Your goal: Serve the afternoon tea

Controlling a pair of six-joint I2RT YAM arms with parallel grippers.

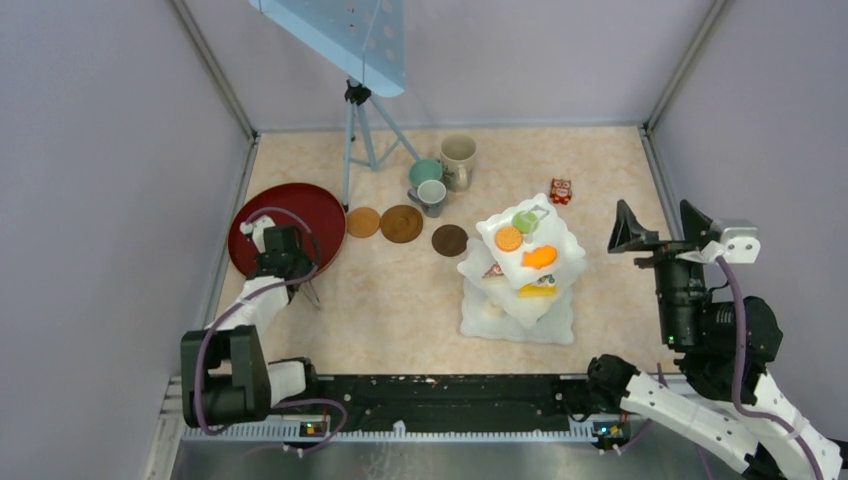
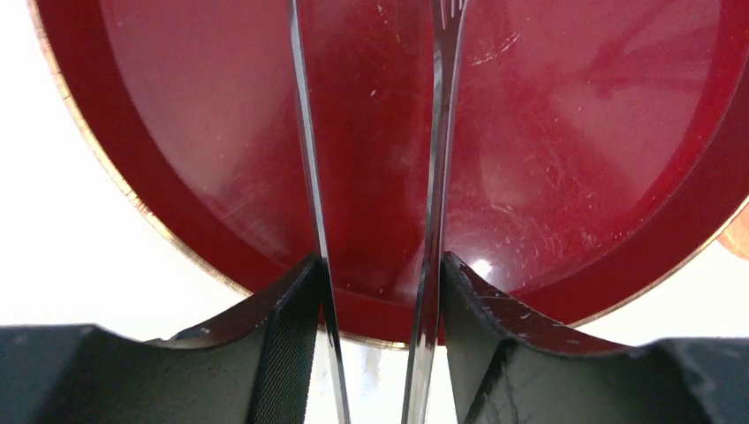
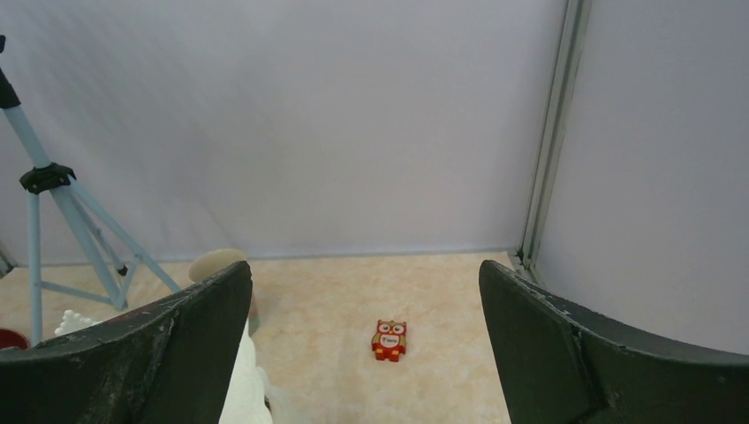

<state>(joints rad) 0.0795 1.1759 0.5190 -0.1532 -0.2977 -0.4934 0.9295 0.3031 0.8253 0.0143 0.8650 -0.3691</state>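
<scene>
The white three-tier stand (image 1: pixel 525 300) stands right of centre with toy cakes (image 1: pixel 508 239) on its top tier. A red owl cookie (image 1: pixel 560 191) lies on the table behind it, and also shows in the right wrist view (image 3: pixel 389 340). The tall beige mug (image 1: pixel 459 160), teal mug (image 1: pixel 425 172) and small grey mug (image 1: pixel 432 195) cluster at the back. Three brown coasters (image 1: pixel 401 223) lie in a row in front of them. My left gripper (image 1: pixel 283 250) (image 2: pixel 375 274) is half open around the thin metal tongs (image 2: pixel 439 177) over the dark-red tray. My right gripper (image 1: pixel 660 226) (image 3: pixel 366 353) is open, empty and raised right of the stand.
The round dark-red tray (image 1: pixel 300 215) (image 2: pixel 574 132) lies at the left and holds nothing visible. A blue tripod (image 1: pixel 355 130) (image 3: pixel 53 203) stands at the back. Grey walls enclose the table on three sides.
</scene>
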